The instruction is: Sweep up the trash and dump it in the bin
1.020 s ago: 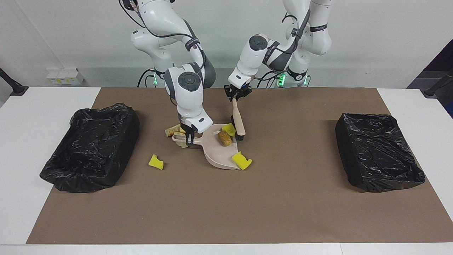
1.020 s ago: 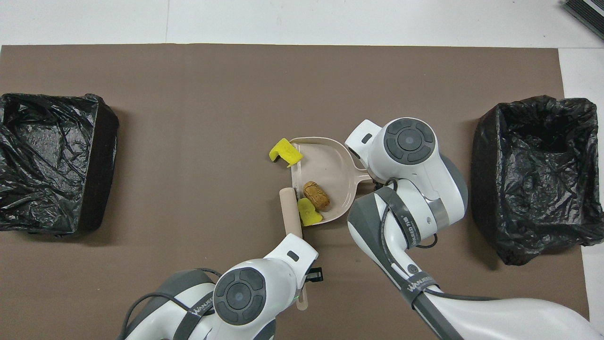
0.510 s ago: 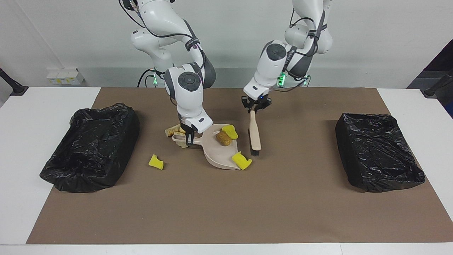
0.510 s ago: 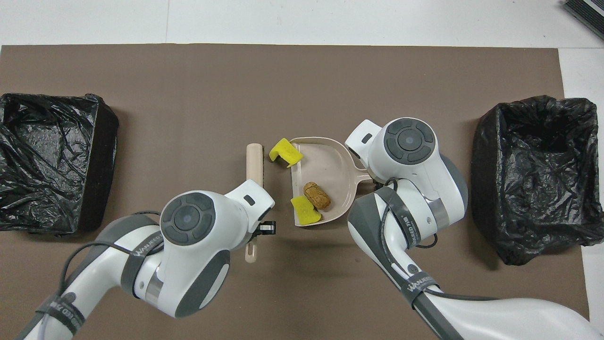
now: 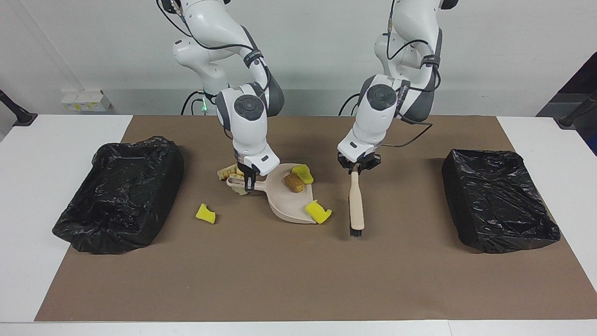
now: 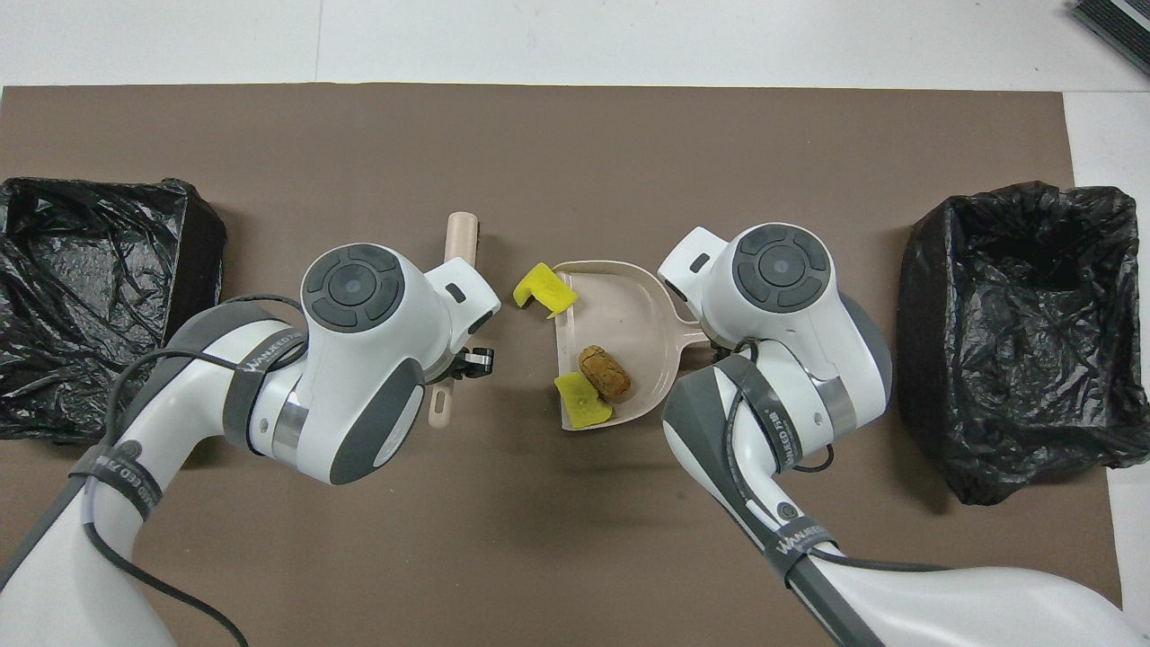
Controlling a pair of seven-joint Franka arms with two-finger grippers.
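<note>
A white table against a pale wall carries a brown paper mat with a black-bagged bin at each end. The right gripper pinches the beige plastic dustpan by its handle; the left gripper is clamped on the beige wooden brush. Yellow sponge and tan bread-like trash lies in and around the dustpan.
</note>
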